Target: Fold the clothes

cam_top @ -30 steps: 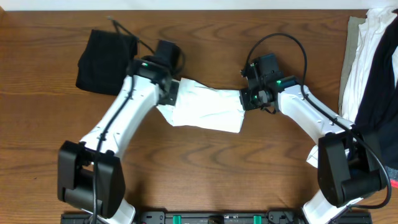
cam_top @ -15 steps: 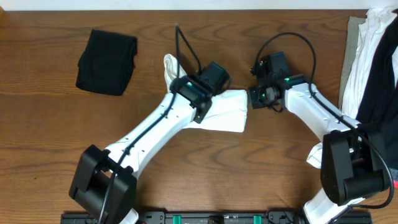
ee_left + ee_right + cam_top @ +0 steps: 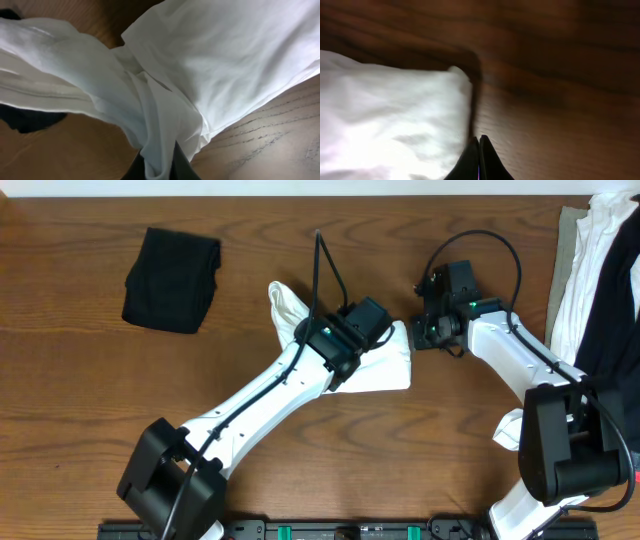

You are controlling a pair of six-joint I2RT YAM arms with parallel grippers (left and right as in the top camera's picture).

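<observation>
Left hand: the left hand (image 3: 159, 167) is clamped on a bunched fold of the white T-shirt (image 3: 388, 368); the cloth rises out of its dark fingers (image 3: 182, 165) and fans away over the wood.
White T-shirt: it lies crumpled in the middle of the bench (image 3: 80, 400). One end pokes out to the upper left of the left hand. The broader part spreads under and to the right of it.
Left arm: the left arm (image 3: 260, 395) stretches on a slant from the near left edge of the bench to the middle, passing over the shirt's near side.
Right hand: the right hand (image 3: 479, 157) is pressed shut with nothing between its tips. It sits just beside the shirt's right edge, over bare wood.
Right arm: the right arm (image 3: 515, 355) bends in from the near right corner.
Black garment: a folded black garment (image 3: 172, 265) lies flat at the far left, well apart from both hands.
Pile: a heap of white and dark clothes (image 3: 600, 270) lies along the right edge.
</observation>
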